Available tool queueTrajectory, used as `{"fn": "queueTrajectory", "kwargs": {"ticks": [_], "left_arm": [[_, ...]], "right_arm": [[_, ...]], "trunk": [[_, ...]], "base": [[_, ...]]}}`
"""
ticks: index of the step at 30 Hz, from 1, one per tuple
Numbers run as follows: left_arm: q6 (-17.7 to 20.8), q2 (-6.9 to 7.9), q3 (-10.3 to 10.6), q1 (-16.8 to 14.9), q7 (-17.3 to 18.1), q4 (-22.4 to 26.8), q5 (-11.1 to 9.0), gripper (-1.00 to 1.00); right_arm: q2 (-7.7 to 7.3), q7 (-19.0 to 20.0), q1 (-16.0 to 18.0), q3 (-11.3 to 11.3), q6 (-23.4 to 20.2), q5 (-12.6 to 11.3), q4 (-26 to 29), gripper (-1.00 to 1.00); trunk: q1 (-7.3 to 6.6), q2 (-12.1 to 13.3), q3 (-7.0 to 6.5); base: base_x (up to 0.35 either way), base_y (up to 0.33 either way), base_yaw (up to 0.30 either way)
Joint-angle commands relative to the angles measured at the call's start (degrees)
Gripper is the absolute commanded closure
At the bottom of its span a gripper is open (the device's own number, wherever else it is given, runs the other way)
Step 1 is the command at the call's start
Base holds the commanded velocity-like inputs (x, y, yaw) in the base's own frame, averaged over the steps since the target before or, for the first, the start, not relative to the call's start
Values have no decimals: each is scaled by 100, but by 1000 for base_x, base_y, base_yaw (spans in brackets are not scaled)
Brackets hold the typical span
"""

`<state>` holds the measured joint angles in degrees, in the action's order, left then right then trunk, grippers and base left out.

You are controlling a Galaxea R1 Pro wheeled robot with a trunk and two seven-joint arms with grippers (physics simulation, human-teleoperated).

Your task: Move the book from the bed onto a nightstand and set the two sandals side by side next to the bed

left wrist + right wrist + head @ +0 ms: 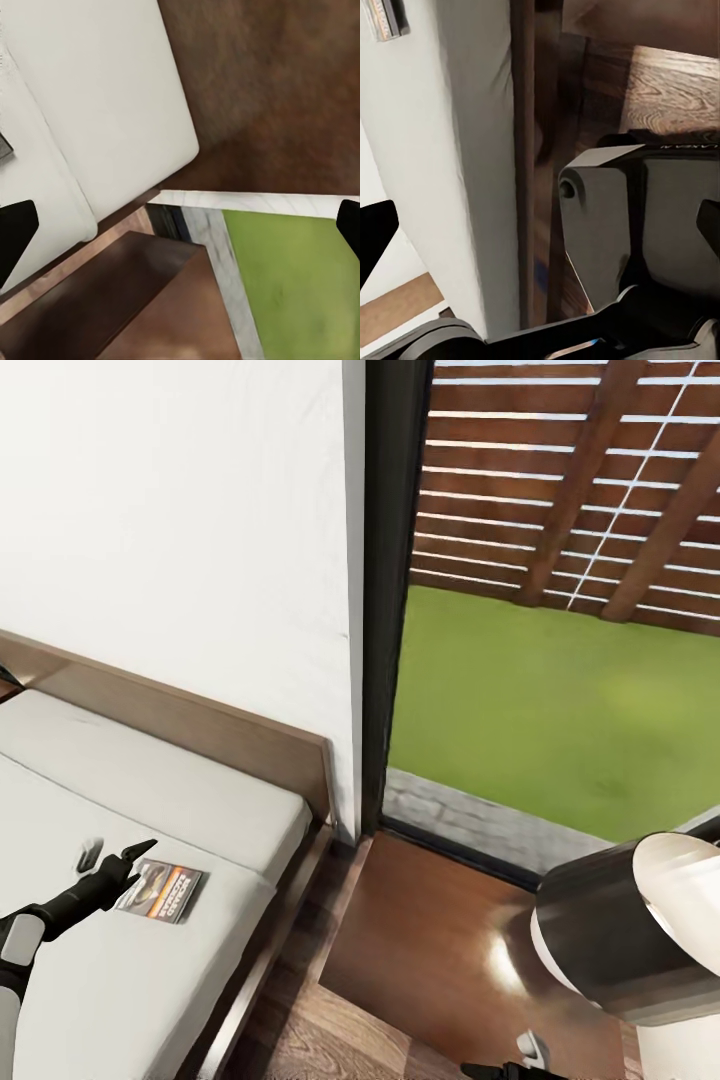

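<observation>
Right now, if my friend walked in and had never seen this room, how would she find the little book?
Start at the big low bed with the dark brown wooden frame and its off-white mattress, beside the tall window. Near the mattress edge closest to the glossy dark-brown wooden nightstand lies the thin grey-white paperback book, just ahead of the black left claw. It is the one flat thing with an orange band and dark picture.

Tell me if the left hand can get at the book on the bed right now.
Probably yes. The left hand is open just beside the book, which lies flat on the bed with nothing between them.
</observation>
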<state>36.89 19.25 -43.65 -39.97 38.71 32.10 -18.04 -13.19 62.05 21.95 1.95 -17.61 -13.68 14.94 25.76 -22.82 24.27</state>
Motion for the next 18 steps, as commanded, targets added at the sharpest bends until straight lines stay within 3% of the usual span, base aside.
{"fn": "queueTrajectory", "kwargs": {"ticks": [1,18], "left_arm": [[37,-1,-20,-6,13,-2,-12,-100],[37,-4,-20,-6,15,-2,-15,-100]], "right_arm": [[0,18,2,20,-58,-12,1,-100],[0,17,2,19,-58,-12,1,-100]], "trunk": [[3,-10,17],[3,-10,153]], "base": [[0,0,0],[0,0,0]]}}
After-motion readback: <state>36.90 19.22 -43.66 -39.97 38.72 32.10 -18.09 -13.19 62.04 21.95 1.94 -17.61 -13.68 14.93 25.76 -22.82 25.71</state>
